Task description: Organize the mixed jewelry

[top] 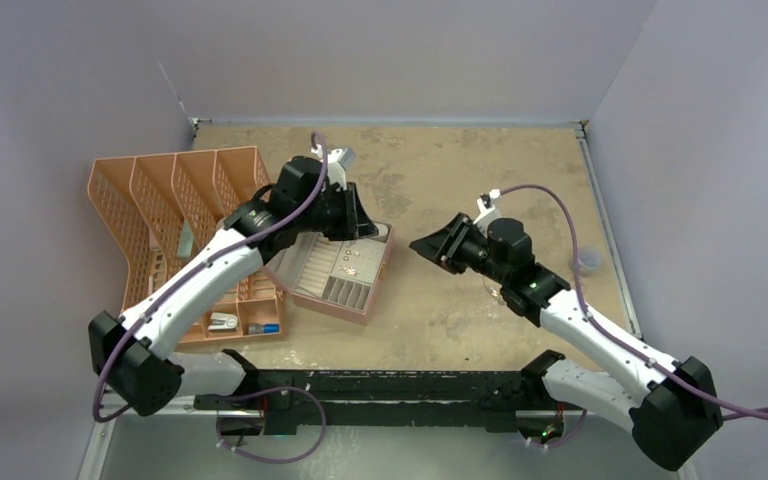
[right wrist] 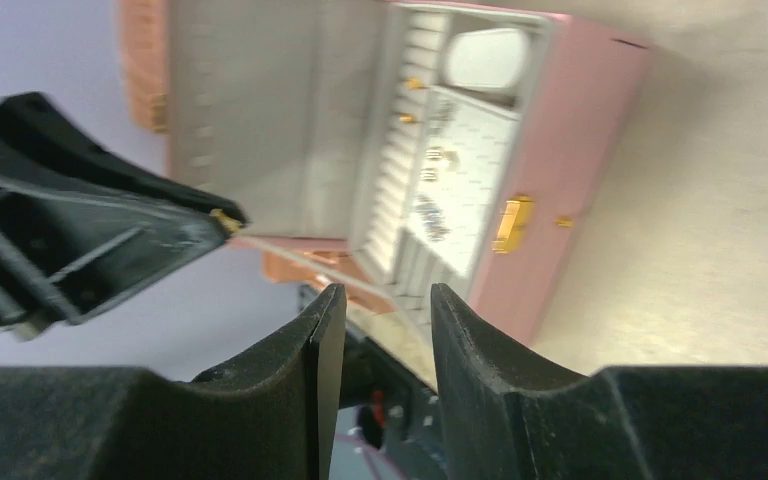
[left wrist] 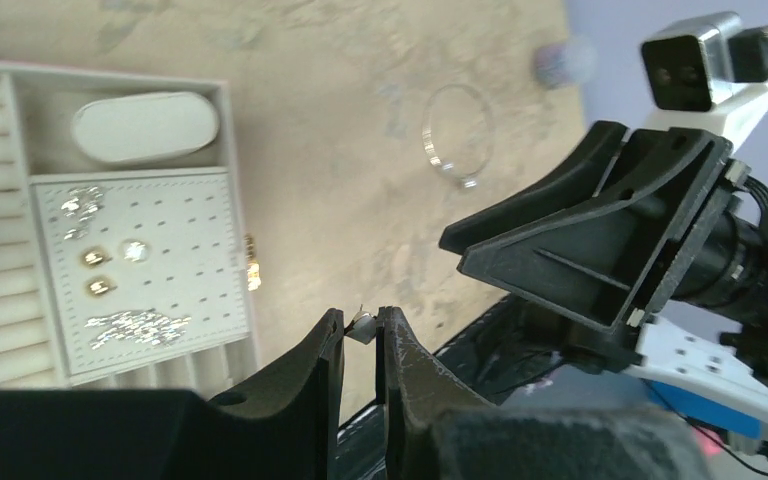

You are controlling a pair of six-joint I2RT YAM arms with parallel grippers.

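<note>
My left gripper [left wrist: 360,318] is shut on a tiny pale stud [left wrist: 363,329] and holds it above the table, over the back right corner of the open pink jewelry box [top: 378,272]. A few small gold studs [left wrist: 95,259] sit on the box's white perforated pad [left wrist: 190,250]. The thin silvery wire hoop [left wrist: 457,135] lies flat on the table to the right of the box. My right gripper [right wrist: 380,295] is open and empty. It hovers right of the box and faces the left gripper [top: 365,228]. The right gripper [top: 422,245] is apart from the left one.
An orange mesh organizer [top: 150,215] stands at the left, with white clips [top: 224,321] and a blue-capped tube [top: 264,328] in its front compartments. A small clear cup [top: 588,262] stands near the table's right edge. The box holds a white oval cushion [left wrist: 145,125].
</note>
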